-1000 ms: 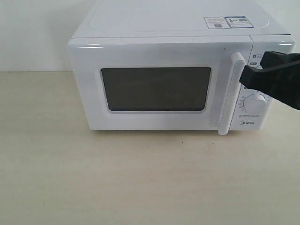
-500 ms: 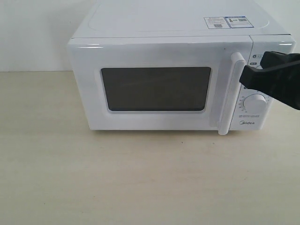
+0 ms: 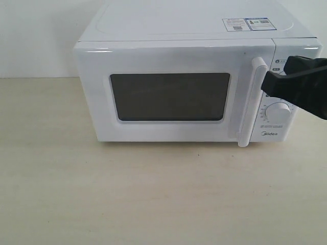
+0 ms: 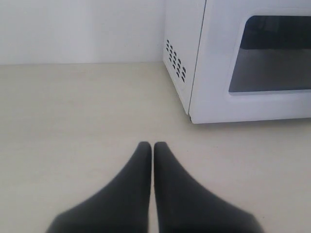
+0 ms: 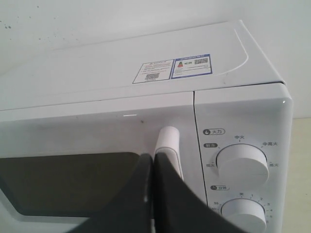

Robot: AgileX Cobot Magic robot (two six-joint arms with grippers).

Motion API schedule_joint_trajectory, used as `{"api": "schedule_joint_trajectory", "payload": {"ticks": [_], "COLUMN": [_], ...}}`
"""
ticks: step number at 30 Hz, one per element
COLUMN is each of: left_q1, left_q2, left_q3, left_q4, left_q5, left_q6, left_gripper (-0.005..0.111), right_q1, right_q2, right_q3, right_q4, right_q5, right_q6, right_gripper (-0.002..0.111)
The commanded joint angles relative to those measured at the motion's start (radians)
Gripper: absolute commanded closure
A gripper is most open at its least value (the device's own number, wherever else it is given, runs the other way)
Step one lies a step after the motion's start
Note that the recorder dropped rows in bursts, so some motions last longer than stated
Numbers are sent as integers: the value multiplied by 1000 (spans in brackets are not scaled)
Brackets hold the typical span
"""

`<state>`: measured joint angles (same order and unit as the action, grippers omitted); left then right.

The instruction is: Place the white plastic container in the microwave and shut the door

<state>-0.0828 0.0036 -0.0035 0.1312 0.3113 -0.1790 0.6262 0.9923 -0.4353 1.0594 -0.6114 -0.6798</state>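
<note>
The white microwave (image 3: 184, 30) stands at the back of the table with its door (image 3: 163, 61) closed flat against the front. My right gripper (image 3: 265, 81) is shut, its black tips against the door's vertical bar handle (image 3: 253, 107), near the handle's upper part; nothing is between the fingers. In the right wrist view the shut gripper (image 5: 153, 158) sits just below the handle's top (image 5: 167, 138). My left gripper (image 4: 153, 144) is shut and empty, low over the table beside the microwave's vented side (image 4: 176, 60). The white plastic container is out of view.
Two round dials (image 3: 278, 112) are on the microwave's right panel, partly covered by my right arm. Pale wooden tabletop (image 3: 153, 194) spreads in front of the microwave and to its left. A white wall is behind.
</note>
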Motion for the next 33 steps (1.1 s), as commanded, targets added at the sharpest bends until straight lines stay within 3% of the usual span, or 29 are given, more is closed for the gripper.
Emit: {"api": "schedule_joint_trajectory", "payload": {"ticks": [1, 13, 20, 33], "left_q1": [2, 2, 2, 2], "left_q2": [-4, -4, -4, -4], "left_q3": [4, 4, 4, 4], "left_q4": [0, 0, 0, 0], "left_q5": [2, 2, 2, 2], "left_q6": [3, 3, 3, 3], "left_gripper": [103, 103, 103, 103], "right_q1": [-7, -9, -97, -255], "right_q2": [-4, -171, -408, -860], "right_q3": [6, 6, 13, 264], "right_q4": [6, 14, 201, 200], "right_q5": [-6, 22, 233, 241], "right_q6": [-9, -53, -357, -297], "right_gripper": [108, 108, 108, 108]}}
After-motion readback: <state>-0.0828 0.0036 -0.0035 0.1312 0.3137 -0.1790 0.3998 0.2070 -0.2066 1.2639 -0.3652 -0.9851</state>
